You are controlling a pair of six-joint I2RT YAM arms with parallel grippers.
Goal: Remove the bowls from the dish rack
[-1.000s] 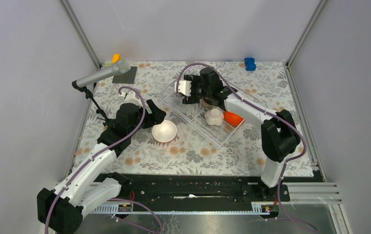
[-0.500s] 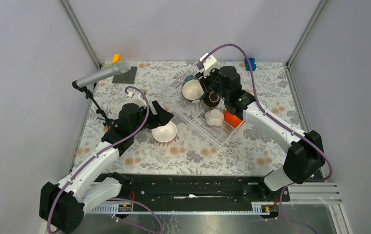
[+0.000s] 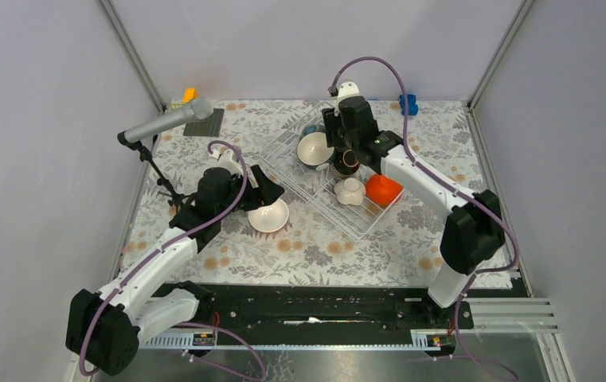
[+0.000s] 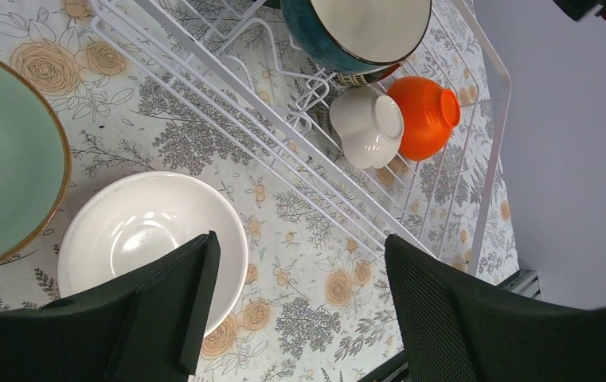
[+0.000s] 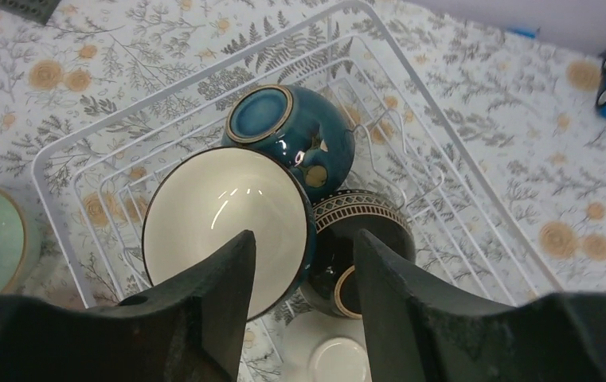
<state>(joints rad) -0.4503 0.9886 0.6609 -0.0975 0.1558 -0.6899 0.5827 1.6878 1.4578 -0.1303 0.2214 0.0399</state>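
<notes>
Two robot arms over a floral tablecloth [image 3: 323, 247], seen from above and from each wrist.

At far centre, set cornerwise: the white wire dish rack [image 3: 306, 185], five bowls inside. Poised above its far half, the right gripper [image 5: 303, 235], jaws parted, still short of a blue bowl with cream lining [image 5: 224, 223], its rim not yet between the fingers. That bowl tipped on its side, mouth toward the wrist camera, up against a dark patterned bowl [image 5: 363, 239], likewise tipped, foot ring showing. Just beyond the pair, a glossy blue bowl [image 5: 287, 127] turned upside down, foot ring up. Nearer in the rack, a small white bowl [image 4: 369, 126], inverted, touching an orange bowl [image 4: 425, 115] tipped over at its right.

Outside the rack, on the cloth to its near left: a plain white bowl [image 4: 152, 239], upright, and just beside it a pale green bowl [image 4: 5, 159] with a brown rim, also upright. Over the white one, the left gripper [image 4: 299, 243], jaws spread wide, holding nothing; one finger [image 4: 164, 310] overlapping the bowl's rim in the wrist view, contact impossible to judge.

At the far right edge of the cloth, a blue toy [image 3: 408, 103]. At far left, a grey microphone [image 3: 168, 121] on a stand, with a dark grey plate [image 3: 205, 123] just to its right.
</notes>
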